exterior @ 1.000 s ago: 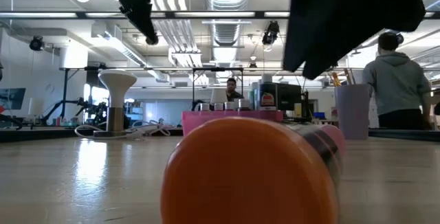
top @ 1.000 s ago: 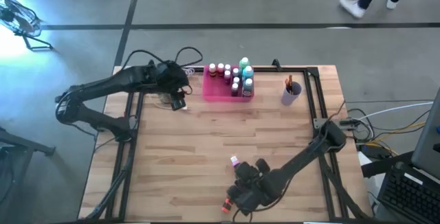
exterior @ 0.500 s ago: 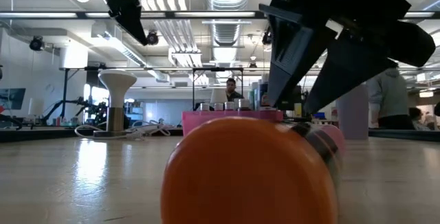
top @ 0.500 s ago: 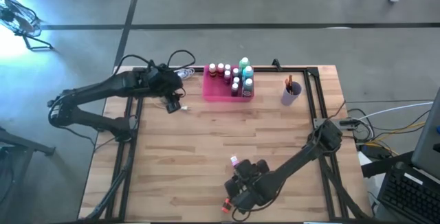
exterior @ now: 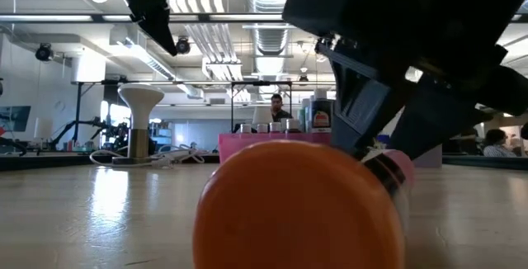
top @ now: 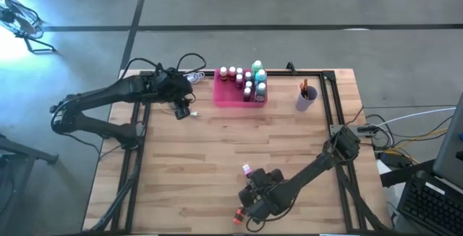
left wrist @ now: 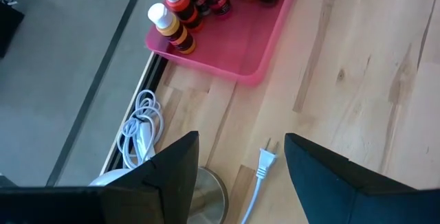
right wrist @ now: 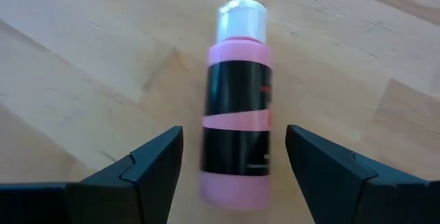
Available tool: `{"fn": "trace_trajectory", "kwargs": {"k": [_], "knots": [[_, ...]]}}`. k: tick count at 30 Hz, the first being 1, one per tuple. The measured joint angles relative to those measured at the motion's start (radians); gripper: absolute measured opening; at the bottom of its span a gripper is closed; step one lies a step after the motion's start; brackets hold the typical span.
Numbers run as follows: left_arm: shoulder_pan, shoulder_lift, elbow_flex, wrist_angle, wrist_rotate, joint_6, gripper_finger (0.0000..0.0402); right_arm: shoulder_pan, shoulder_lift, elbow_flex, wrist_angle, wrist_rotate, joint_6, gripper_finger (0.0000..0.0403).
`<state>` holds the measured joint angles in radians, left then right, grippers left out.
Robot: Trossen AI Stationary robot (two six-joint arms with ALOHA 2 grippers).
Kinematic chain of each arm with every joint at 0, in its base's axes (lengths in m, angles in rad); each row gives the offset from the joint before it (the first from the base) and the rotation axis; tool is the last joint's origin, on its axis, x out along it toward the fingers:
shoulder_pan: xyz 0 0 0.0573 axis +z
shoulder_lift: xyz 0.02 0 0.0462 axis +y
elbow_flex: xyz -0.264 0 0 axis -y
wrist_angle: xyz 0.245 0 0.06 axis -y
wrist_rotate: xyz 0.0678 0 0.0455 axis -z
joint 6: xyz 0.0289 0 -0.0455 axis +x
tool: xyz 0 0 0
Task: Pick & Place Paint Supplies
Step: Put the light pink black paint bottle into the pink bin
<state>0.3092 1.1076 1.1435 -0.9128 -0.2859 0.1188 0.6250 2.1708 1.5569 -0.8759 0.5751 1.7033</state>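
Straddling the lying pink bottle (right wrist: 237, 107) with spread jaws, the right gripper (right wrist: 234, 165) could nudge it rolling; the left gripper (left wrist: 240, 165) waits open by the pink tray (left wrist: 265, 42).

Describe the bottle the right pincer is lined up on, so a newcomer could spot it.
Start at the wooden table and go to its near edge, far from the pink tray of upright bottles. There the right pincer hangs open over a pink bottle lying on its side. Its white cap, black label band and pink body set it apart from the orange bottle lying nearby.
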Motion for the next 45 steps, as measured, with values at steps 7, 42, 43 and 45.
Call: {"fn": "trace_trajectory", "kwargs": {"k": [7, 42, 43, 45], "knots": [[0.0, 0.0, 0.0, 0.002, 0.0, 0.0, 0.022, -0.001, 0.023, -0.038, 0.018, -0.029, -0.006, 0.0236], [0.0, 0.001, -0.06, 0.045, -0.003, -0.032, 0.022, -0.005, 0.027, -0.026, -0.025, -0.028, -0.163, 0.0158], [0.0, 0.001, -0.071, 0.064, -0.004, -0.046, 0.022, -0.005, 0.027, -0.026, -0.024, -0.026, -0.163, 0.0158], [0.0, 0.001, -0.1, 0.113, -0.003, -0.073, 0.022, -0.003, 0.027, -0.026, -0.022, -0.025, -0.163, 0.0153]]}}
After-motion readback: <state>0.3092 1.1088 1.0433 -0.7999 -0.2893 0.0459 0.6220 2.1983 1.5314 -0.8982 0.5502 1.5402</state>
